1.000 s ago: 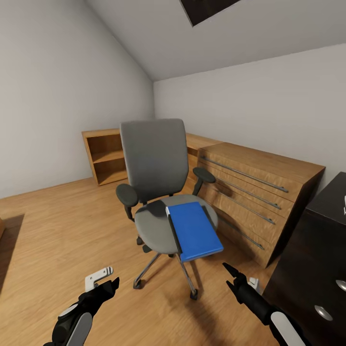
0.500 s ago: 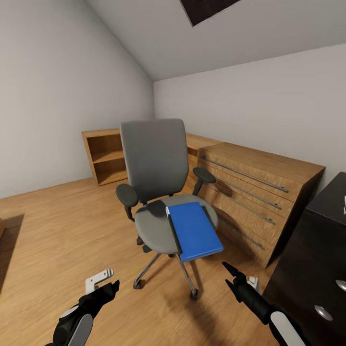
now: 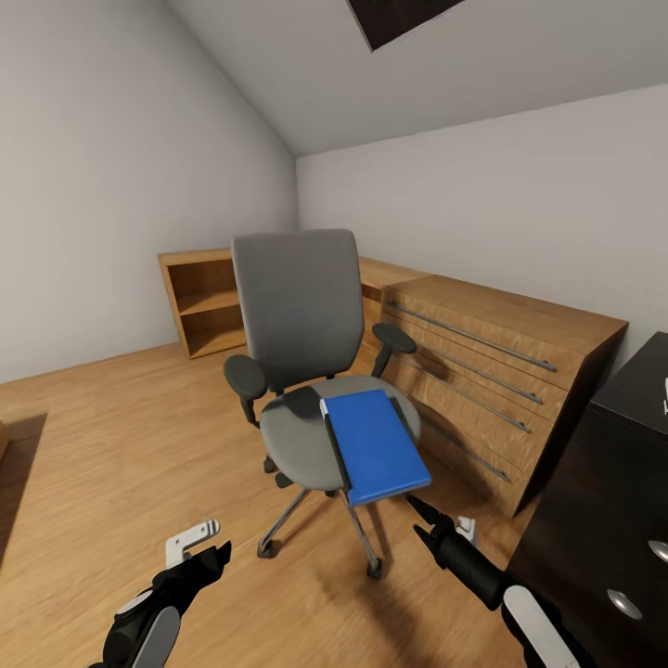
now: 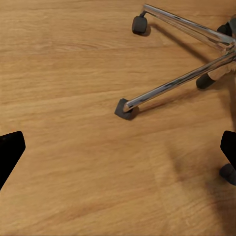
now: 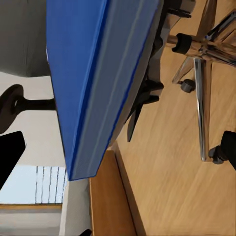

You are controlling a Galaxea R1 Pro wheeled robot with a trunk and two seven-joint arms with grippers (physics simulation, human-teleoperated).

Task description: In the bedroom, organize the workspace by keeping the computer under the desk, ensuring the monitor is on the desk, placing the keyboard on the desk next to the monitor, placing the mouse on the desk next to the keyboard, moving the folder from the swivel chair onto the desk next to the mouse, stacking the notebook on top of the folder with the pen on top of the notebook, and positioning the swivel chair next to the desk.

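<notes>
Chrome-based cloth swivel chair, wood floor

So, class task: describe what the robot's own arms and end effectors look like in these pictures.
Both arms have glossy black jointed wrists with white-grey shells nearer the body. The left end effector shows a black finger and a white bracket-like piece. The right end effector has slim, pointed black fingers and a small white part. No cables visible.

I note grey walls under a sloped ceiling with a dark skylight. Floor is wood plank. A light-wood chest and open shelf unit line the far wall.
</notes>
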